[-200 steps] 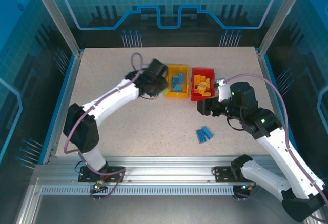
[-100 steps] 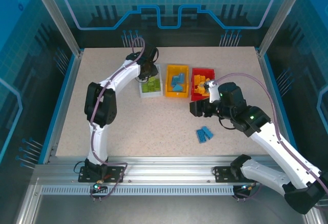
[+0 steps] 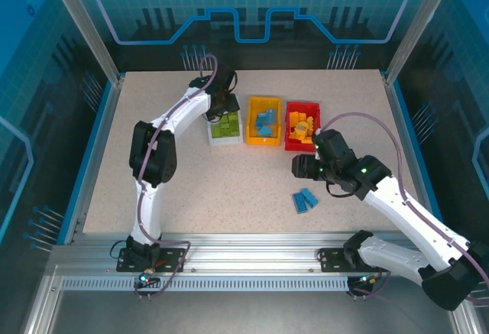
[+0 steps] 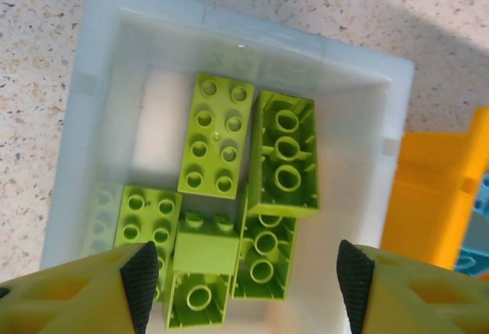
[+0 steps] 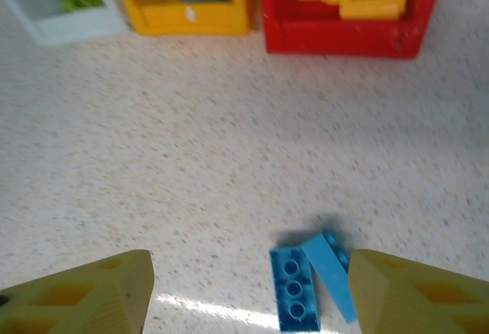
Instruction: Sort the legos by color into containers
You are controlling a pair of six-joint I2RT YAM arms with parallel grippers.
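My left gripper (image 3: 222, 109) hangs open over the white container (image 4: 252, 32), empty between its black pads (image 4: 140, 280). Several lime green legos (image 4: 216, 143) lie loose in that bin. Two blue legos (image 5: 294, 288) rest on the table, one leaning against the other. My right gripper (image 5: 248, 280) hovers open above them, and they sit nearer its right finger. In the top view the right gripper (image 3: 299, 168) is just behind the blue legos (image 3: 305, 200). The yellow container (image 3: 262, 142) holds blue legos (image 3: 265, 122), and the red container (image 3: 294, 147) holds orange-yellow legos (image 3: 303, 124).
The three bins stand side by side at mid-table, white on the left, red on the right. Bare speckled tabletop (image 3: 229, 189) stretches between the bins and the near edge. Metal frame posts and blue walls surround the table.
The left arm swung from the yellow bin over to the white bin and opened its jaws there. The right gripper drew back from the red bin toward the blue legos.
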